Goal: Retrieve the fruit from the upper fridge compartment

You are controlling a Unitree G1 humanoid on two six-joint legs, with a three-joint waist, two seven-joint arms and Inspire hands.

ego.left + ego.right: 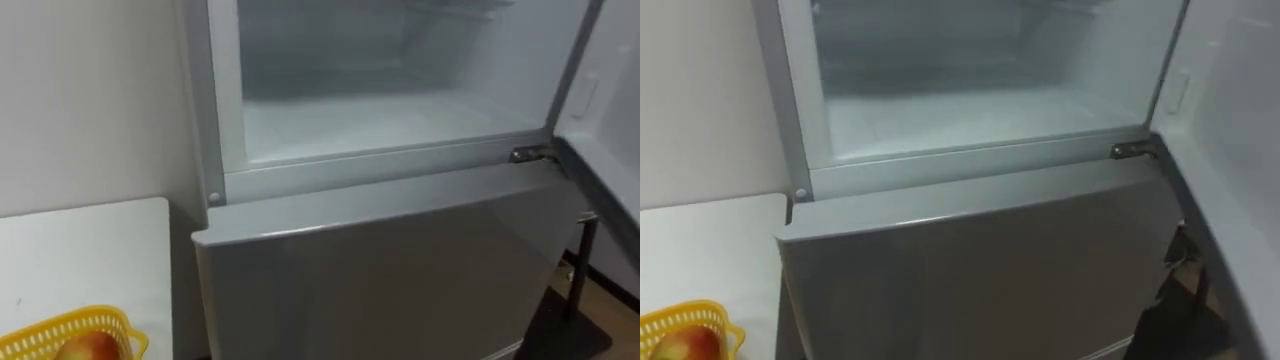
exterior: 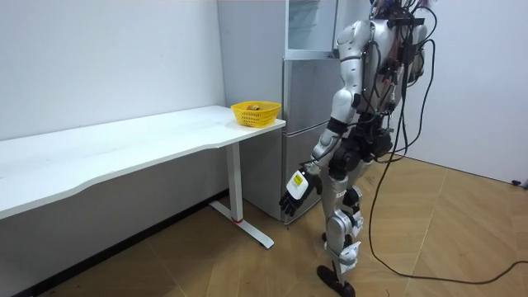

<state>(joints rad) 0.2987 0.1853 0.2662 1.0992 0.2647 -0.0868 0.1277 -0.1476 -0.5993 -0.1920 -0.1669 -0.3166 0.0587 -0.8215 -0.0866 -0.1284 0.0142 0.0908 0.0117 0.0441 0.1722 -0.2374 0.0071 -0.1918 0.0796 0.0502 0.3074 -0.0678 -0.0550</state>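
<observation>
Evidently the fridge (image 1: 400, 270) is the centre of things: its upper compartment (image 1: 400, 110) gapes open, with the upper door (image 1: 612, 110) swung off to the robot's right on its hinge (image 1: 530, 155), presumably so an arm can reach in. The lower door (image 1: 380, 290) is shut. The frosted floor of the compartment looks bare as far as it shows (its top and back are cut off, so something could sit higher up). Left of the fridge stands a white table (image 1: 90, 240), and on the end nearest the fridge sits a yellow basket (image 1: 70, 322) with a red-yellow fruit (image 1: 92, 347) in it, half cropped. I judge this to be the retrieved thing, already set down. The robot stands facing the fridge, its left hand (image 2: 297, 191) hanging low beside its thigh, fingers loose and holding nothing.
</observation>
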